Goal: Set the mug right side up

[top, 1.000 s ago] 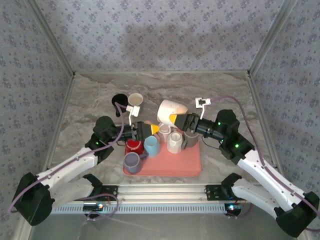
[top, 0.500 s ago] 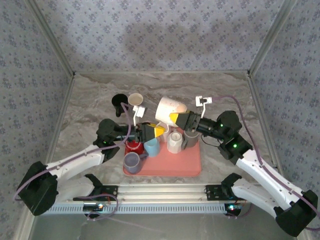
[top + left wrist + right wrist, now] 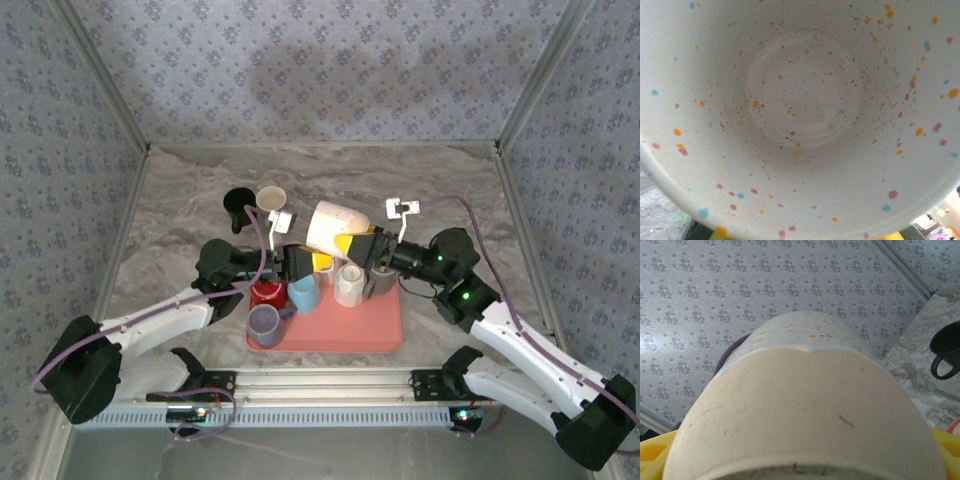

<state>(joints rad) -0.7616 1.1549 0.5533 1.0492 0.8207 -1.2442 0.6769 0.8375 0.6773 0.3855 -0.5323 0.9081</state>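
The white speckled ceramic mug (image 3: 330,222) hangs tilted at the frame's centre, above the far edge of the pink tray (image 3: 375,325), clamped by the wide-spread right gripper (image 3: 350,241). The left gripper (image 3: 316,262) sits at its rim (pinching or not, I cannot tell).

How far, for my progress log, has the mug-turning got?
Done: the speckled mug hangs off the table, on its side, gripped by the right tool. In hand: the left tool sits at its open mouth, grip unclear. Left: bringing it upright and setting it down.
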